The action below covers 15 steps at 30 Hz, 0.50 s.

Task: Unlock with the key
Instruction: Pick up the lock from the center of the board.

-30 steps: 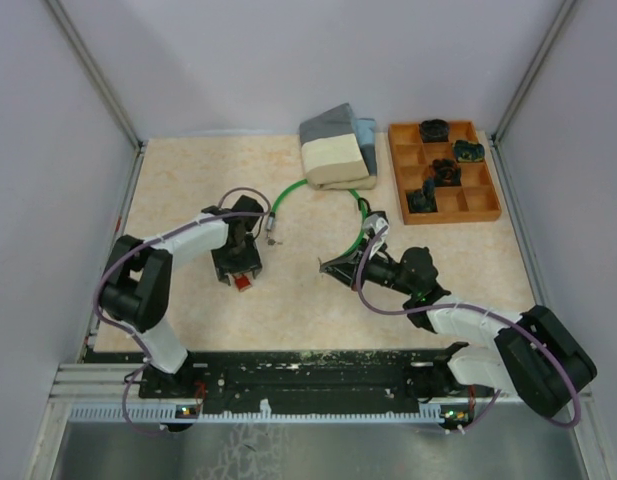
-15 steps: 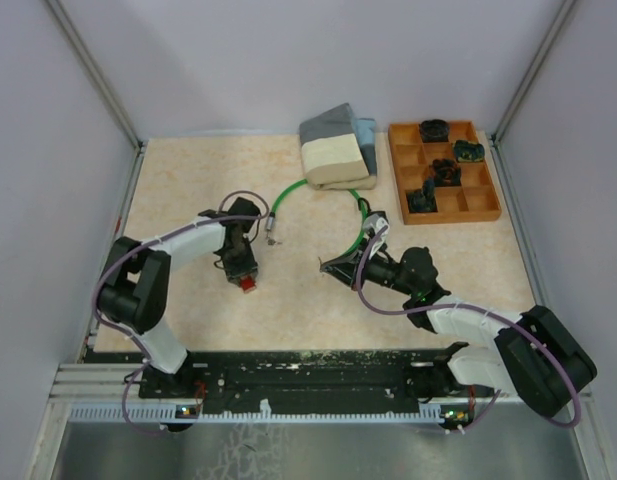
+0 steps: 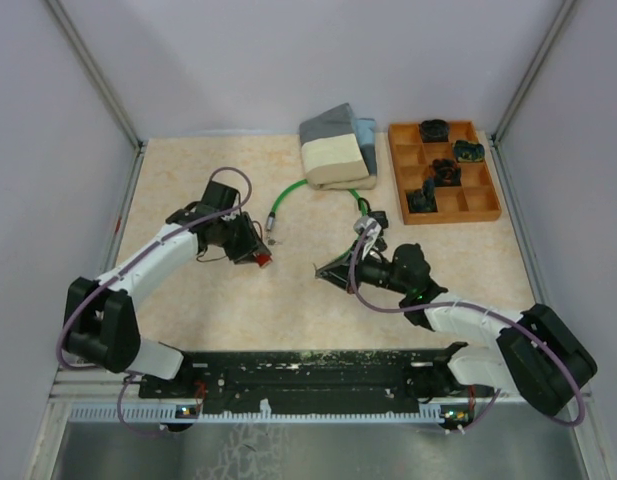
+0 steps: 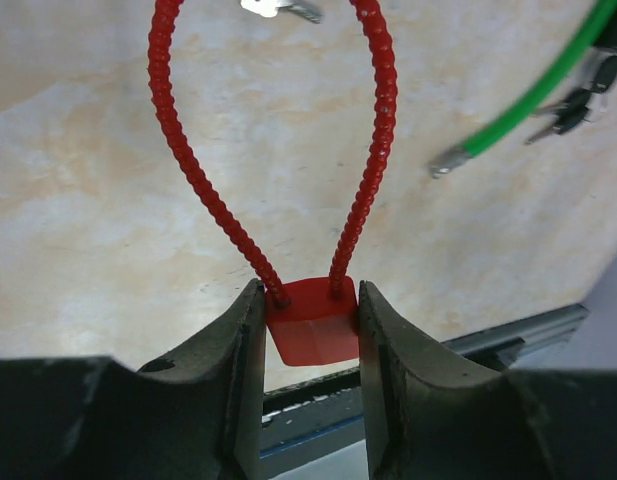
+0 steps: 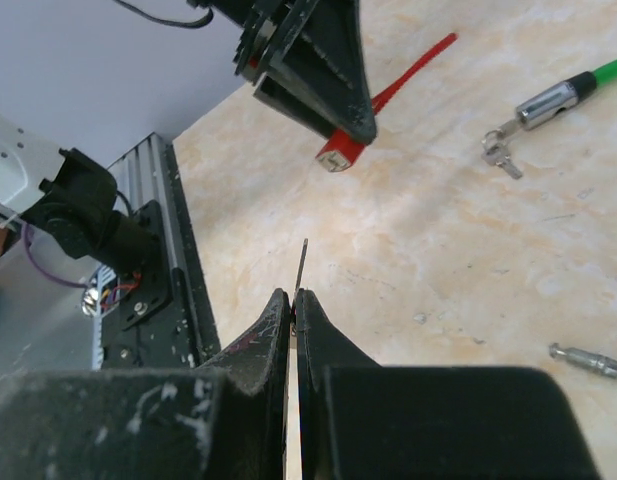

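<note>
Between the fingers of the left gripper a red ribbed cable-loop lock is pinched; a thin metal key is clamped in the right gripper

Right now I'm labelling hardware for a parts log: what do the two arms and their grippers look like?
The left arm and right arm have black joint housings and white link covers; a purple cable loops along each. The left gripper has dark, smooth, tapering fingers; the right gripper looks alike, with pale scuffs on its body.
</note>
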Tool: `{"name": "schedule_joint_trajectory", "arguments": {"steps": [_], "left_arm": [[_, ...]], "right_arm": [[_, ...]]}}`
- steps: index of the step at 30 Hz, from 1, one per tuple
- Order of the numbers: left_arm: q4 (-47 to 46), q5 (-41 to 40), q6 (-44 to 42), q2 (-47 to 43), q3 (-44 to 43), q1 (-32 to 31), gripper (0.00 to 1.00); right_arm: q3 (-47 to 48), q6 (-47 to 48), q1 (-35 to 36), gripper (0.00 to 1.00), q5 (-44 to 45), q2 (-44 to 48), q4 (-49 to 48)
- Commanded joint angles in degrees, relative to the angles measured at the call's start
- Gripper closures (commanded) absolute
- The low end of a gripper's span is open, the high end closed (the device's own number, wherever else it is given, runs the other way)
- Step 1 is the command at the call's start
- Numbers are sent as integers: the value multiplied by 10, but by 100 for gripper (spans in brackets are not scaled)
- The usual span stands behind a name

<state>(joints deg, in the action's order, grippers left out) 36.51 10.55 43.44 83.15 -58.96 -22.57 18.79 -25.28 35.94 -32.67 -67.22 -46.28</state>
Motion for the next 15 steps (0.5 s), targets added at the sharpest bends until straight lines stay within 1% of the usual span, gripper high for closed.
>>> {"name": "schedule_joint_trajectory", "arguments": {"steps": [1, 3, 9, 15], "left_arm": [[-79, 99, 25, -20, 10, 4, 92], [-110, 146, 30, -19, 17, 4, 93], [-164, 231, 54, -5, 32, 4, 96], [-184, 261, 66, 4, 44, 3, 99]], "right_arm": [[59, -8, 38, 100, 6, -13, 32], [74, -21, 50, 100, 6, -29, 38], [115, -71, 63, 100, 12, -86, 57], [145, -83, 65, 100, 22, -117, 112]]}}
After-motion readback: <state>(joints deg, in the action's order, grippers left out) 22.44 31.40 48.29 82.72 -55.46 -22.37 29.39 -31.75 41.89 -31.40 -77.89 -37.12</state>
